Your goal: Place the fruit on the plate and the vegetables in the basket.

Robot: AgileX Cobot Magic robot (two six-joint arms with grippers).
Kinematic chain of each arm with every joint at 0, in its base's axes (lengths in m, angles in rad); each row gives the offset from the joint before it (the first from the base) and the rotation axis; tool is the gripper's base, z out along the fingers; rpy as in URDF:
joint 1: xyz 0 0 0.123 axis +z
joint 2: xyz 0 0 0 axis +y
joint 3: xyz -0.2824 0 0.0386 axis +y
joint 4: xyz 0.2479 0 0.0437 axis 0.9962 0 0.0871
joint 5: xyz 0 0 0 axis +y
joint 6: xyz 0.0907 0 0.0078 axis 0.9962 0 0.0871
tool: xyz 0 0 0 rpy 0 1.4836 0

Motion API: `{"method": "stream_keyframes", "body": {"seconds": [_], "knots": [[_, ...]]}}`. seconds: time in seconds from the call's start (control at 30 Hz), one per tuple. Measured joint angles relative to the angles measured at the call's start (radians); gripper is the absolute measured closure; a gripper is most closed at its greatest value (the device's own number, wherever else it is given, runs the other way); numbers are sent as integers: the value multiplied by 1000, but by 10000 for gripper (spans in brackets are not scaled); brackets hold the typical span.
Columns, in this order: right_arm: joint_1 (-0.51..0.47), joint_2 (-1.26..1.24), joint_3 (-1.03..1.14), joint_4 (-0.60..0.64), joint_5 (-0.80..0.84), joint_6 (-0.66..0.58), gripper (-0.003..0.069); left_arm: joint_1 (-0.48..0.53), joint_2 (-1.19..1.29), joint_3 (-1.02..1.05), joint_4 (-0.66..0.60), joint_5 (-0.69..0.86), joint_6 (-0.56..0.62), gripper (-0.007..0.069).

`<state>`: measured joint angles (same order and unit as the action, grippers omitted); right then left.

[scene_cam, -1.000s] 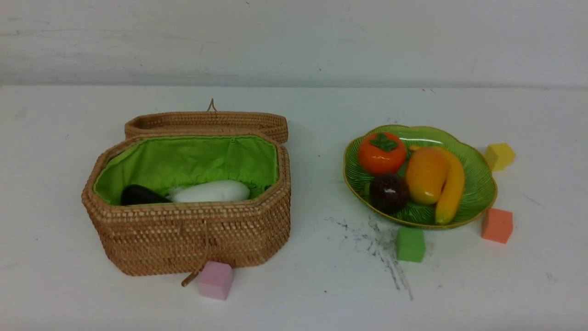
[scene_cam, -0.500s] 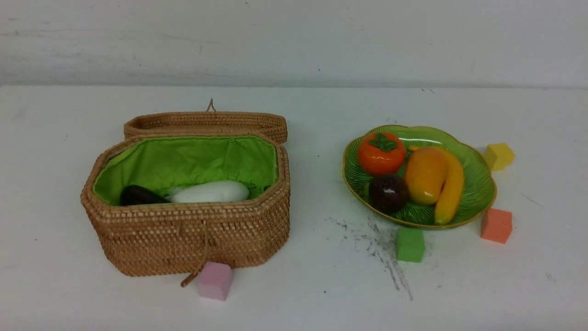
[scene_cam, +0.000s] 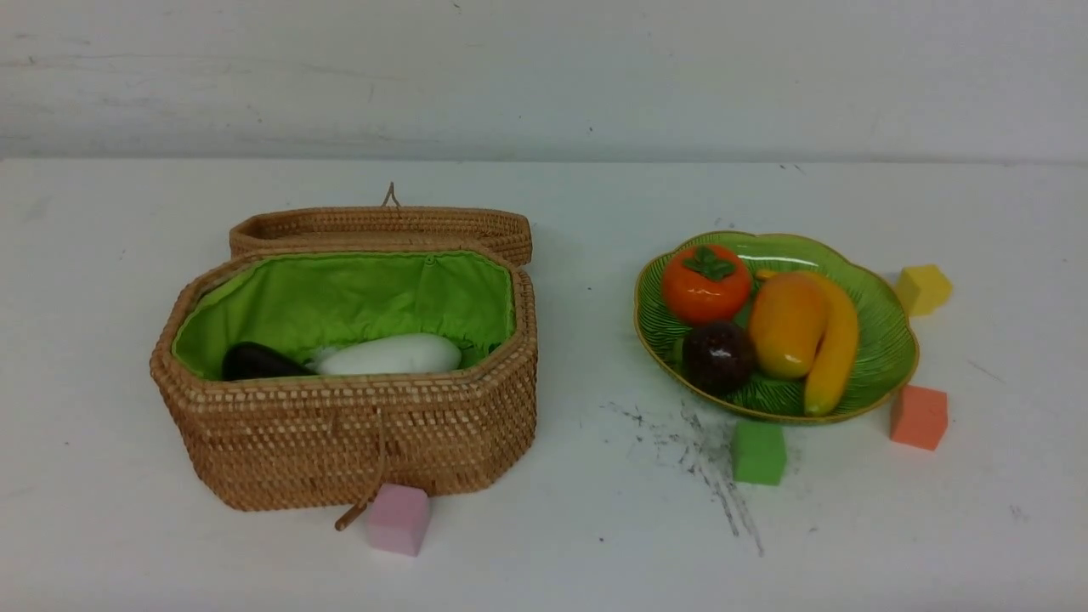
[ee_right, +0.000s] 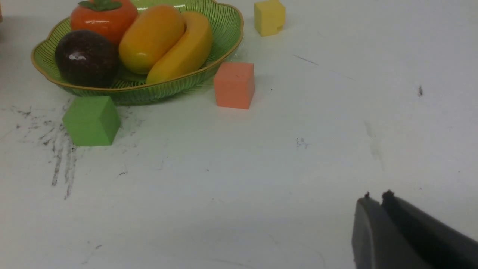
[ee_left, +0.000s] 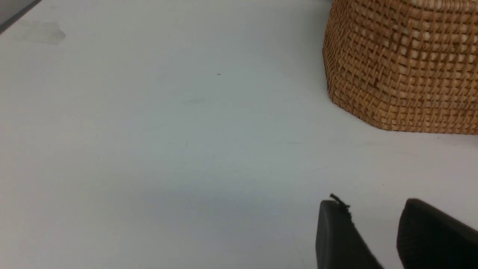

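Here, left gripper (ee_left: pixel 368 220) fingers apart, empty, cut off by frame; basket (ee_left: pixel 403 63) ahead, contents hidden. Right gripper (ee_right: pixel 379 200) fingers together, empty, plate (ee_right: pixel 220 22) ahead.

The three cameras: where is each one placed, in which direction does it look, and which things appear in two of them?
Front view: from the robot's side, looking forward over the table at the basket and the plate; no arm shows.
Left wrist view: low over the table, facing the basket's woven wall; the left pincer shows, jaws apart.
Right wrist view: low, facing the plate, the green cube and the orange cube; the right pincer shows, shut.
Shared: the basket in front and left wrist; the plate and cubes in front and right wrist.
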<state>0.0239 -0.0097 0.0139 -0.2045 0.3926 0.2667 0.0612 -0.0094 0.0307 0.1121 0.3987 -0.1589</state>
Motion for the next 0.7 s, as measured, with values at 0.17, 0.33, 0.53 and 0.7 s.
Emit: {"method": "stream_keyframes", "body": {"seconds": [0.17, 0.33, 0.53, 0.7], "knots": [[0, 0, 0, 0, 0, 0, 609, 0, 0, 0, 0, 0, 0, 386], [0, 0, 0, 0, 0, 0, 602, 0, 0, 0, 0, 0, 0, 386], [0, 0, 0, 0, 0, 0, 602, 0, 0, 0, 0, 0, 0, 386], [0, 0, 0, 0, -1, 0, 595, 0, 0, 0, 0, 0, 0, 386]]}}
